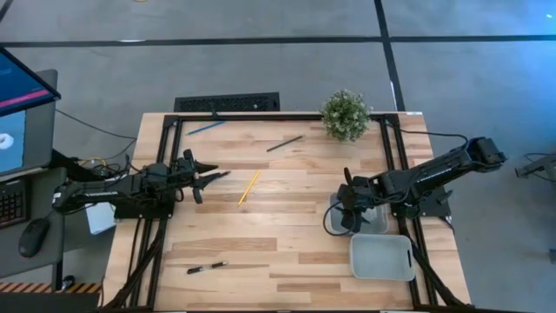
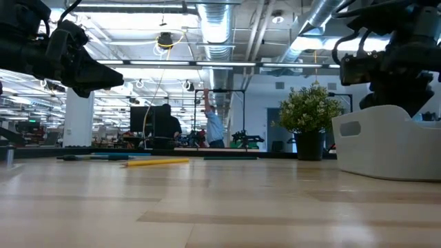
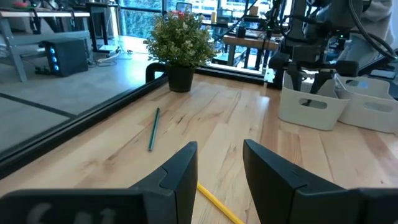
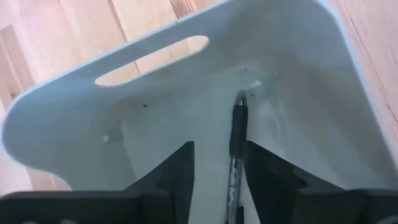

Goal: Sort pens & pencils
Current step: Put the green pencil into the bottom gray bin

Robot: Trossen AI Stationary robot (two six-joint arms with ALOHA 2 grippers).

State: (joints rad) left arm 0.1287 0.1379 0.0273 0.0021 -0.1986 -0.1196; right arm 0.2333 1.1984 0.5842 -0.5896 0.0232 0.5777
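The left end effector (image 1: 208, 178), its dark fingers (image 3: 180, 171) apart and holding nothing, hovers at nine o'clock on the pale wooden surface (image 1: 287, 252), pointing toward the thin yellow pencil (image 1: 249, 186) lying just beyond its tips. A clean pick here probably means lining the fingers across the pencil's shaft near its middle and lowering squarely before closing. A thin blue pencil (image 1: 206, 128) rests at eleven o'clock by the frame, a slim dark pencil (image 1: 284, 143) at twelve o'clock near the small green potted plant (image 1: 346, 115), and a black pen (image 1: 206, 268) lies at seven o'clock. At three o'clock the right end effector (image 1: 351, 209), fingers parted, hangs inside the pale grey plastic bin (image 4: 93, 118), where a dark pen with a clear barrel (image 4: 236, 149) lies on the floor between them, apparently released. A second, empty grey bin (image 1: 382, 257) sits at five o'clock.
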